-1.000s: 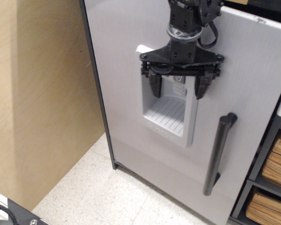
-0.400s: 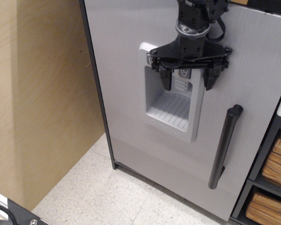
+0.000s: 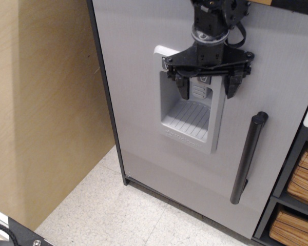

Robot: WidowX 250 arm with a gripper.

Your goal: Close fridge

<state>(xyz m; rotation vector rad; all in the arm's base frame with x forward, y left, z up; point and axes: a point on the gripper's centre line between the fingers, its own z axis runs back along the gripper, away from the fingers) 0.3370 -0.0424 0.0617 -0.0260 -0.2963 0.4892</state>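
Observation:
The fridge fills the middle of the view. Its large light-grey door (image 3: 143,102) faces me and lies nearly flush with the dark cabinet edge on the left. The door has a recessed dispenser panel (image 3: 190,123) and a black vertical bar handle (image 3: 248,156) at the right. My black gripper (image 3: 207,89) hangs from the top, open and empty, its two fingers spread in front of the upper part of the dispenser recess, close to the door face. The fridge's interior is hidden.
A tan wooden wall (image 3: 41,102) stands at the left. A grey shelf unit with wooden-looking baskets (image 3: 297,200) stands at the right edge. Speckled floor (image 3: 118,215) lies below. A black object with a cable (image 3: 10,233) sits at the bottom left corner.
The door has swung further shut: its handle and dispenser panel shifted right and the right edge moved toward the shelf unit. My gripper moved right and slightly up with it, still open.

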